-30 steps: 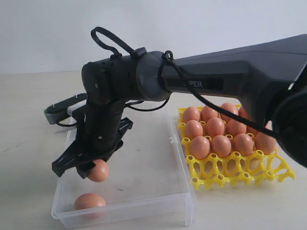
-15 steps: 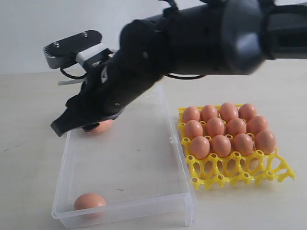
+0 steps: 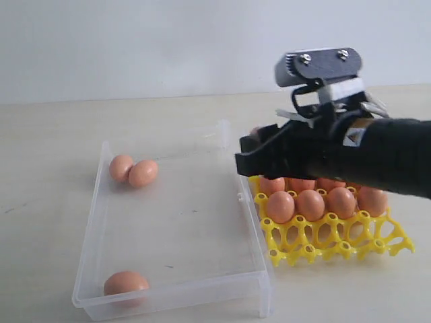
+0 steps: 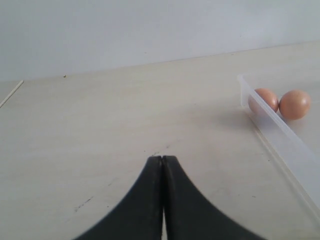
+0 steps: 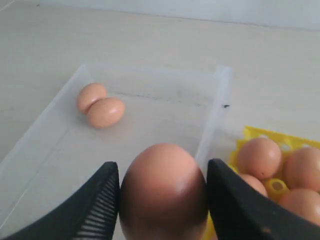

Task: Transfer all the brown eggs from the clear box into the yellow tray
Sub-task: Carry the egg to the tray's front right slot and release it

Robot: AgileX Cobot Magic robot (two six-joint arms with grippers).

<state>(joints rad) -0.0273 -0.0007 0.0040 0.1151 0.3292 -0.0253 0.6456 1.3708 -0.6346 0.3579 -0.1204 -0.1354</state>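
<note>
My right gripper (image 3: 245, 153) hangs above the yellow tray's (image 3: 337, 240) left side, beside the clear box (image 3: 250, 222). In the right wrist view the right gripper (image 5: 161, 165) is shut on a brown egg (image 5: 162, 197) that fills the gap between its fingers. Three brown eggs stay in the box: two touching at the far left corner (image 3: 122, 166) (image 3: 143, 173) and one at the near left corner (image 3: 125, 282). Several eggs (image 3: 310, 204) sit in the tray's cups, partly hidden by the arm. The left gripper (image 4: 163, 158) is shut and empty over bare table, left of the box wall (image 4: 280, 132).
The tray's front row of cups (image 3: 316, 235) holds nothing. A small latch (image 3: 240, 197) sticks out of the box wall that faces the tray. The pale table (image 3: 47, 202) runs around both containers, with a plain wall behind.
The right gripper lifted an egg out of the box's left side and carried it up and to the right, to above the tray. The two eggs in the far corner now show.
</note>
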